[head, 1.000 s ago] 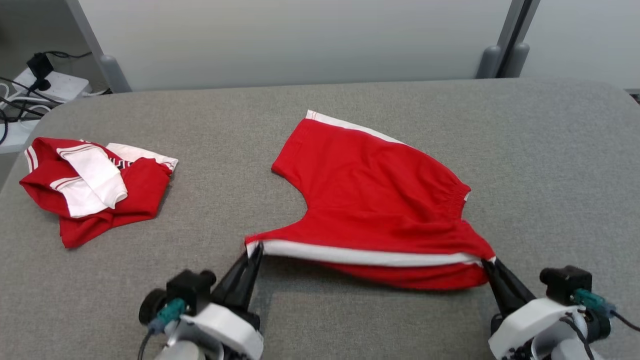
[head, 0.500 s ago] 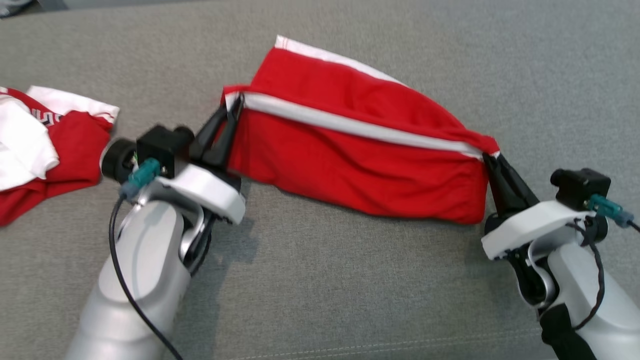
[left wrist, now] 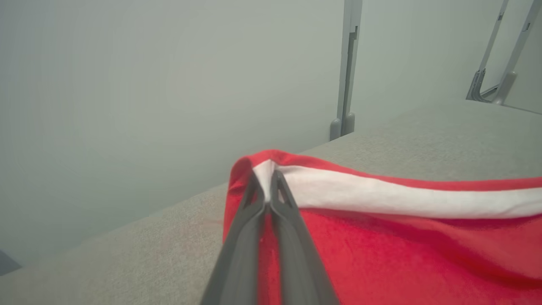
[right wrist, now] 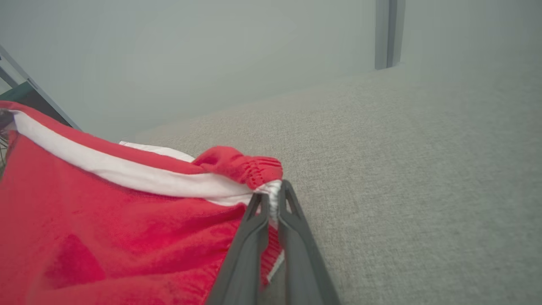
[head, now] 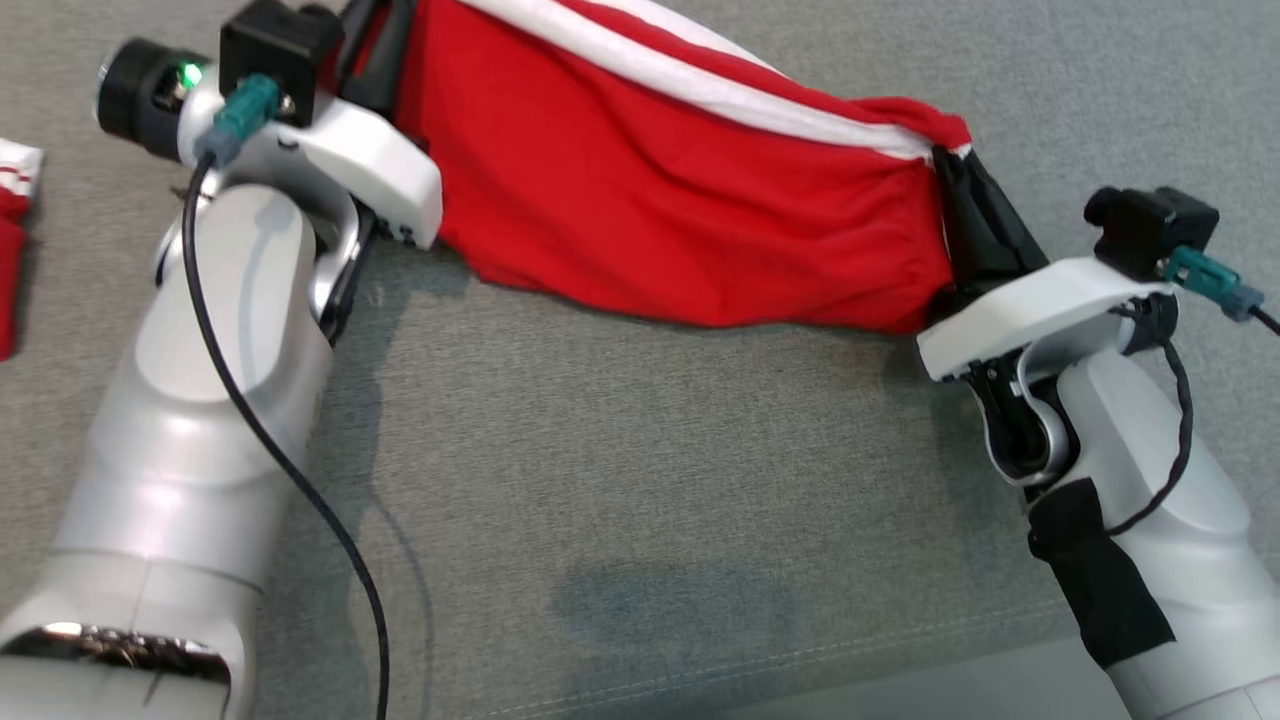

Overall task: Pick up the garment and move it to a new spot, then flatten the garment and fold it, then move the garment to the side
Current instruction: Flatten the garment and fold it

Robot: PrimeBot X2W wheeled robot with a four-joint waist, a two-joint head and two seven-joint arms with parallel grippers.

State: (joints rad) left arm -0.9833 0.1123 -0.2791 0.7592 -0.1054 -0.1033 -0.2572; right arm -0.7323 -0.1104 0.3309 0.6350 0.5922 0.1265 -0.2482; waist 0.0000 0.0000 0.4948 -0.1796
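The garment (head: 680, 190) is a pair of red shorts with a white side stripe, stretched between my two grippers and hanging above the grey cloth table. My left gripper (left wrist: 266, 190) is shut on the corner at the end of the white stripe (left wrist: 381, 199). Its dark fingers (head: 375, 45) reach the head view's top edge. My right gripper (head: 945, 160) is shut on the gathered waistband corner (right wrist: 250, 165), seen close in the right wrist view. The garment's lower edge sags toward the table between the arms.
The grey fabric-covered table (head: 640, 500) spreads under both arms. A second red and white garment (head: 12, 230) peeks in at the head view's left edge. Pale partition walls with grey posts (left wrist: 347, 72) stand behind the table.
Both grippers have lifted the near edge of the garment and carried it away from me, over the rest of it. The head camera has tilted down, so the scene has shifted.
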